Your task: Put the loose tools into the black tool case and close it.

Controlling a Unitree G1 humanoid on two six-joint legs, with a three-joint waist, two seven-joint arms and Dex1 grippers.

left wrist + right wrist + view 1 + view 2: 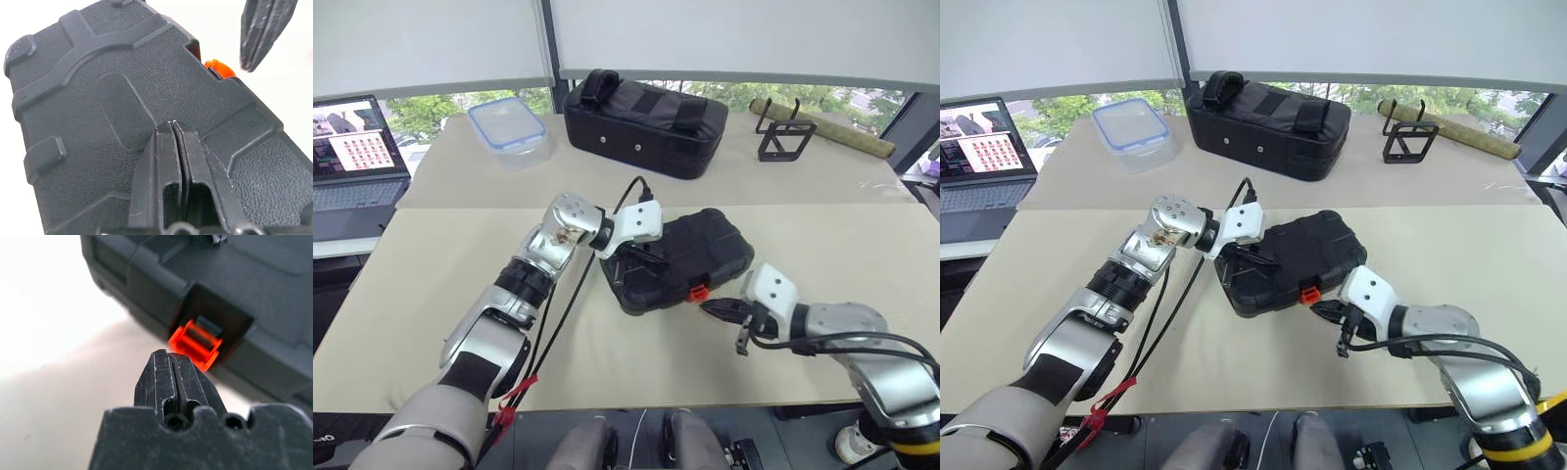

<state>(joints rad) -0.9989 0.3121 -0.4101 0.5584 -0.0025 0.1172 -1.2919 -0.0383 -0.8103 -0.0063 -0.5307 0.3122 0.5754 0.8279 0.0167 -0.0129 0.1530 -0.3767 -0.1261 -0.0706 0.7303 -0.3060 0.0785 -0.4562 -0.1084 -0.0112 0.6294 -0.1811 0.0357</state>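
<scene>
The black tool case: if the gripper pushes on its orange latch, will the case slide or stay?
The black tool case lies flat, so tipping seems unlikely. Its moulded shell looks stiff. It might slide, though the shut left gripper pressing the lid probably steadies it.

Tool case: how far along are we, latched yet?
Done: the black tool case lies with its lid down, and no loose tools are on the table around it. In hand: the left gripper, fingers shut, presses on the lid; the right gripper, also shut, points at the orange latch. Left: the latch still sticks out, apparently unfastened, so snapping it shut remains.
</scene>
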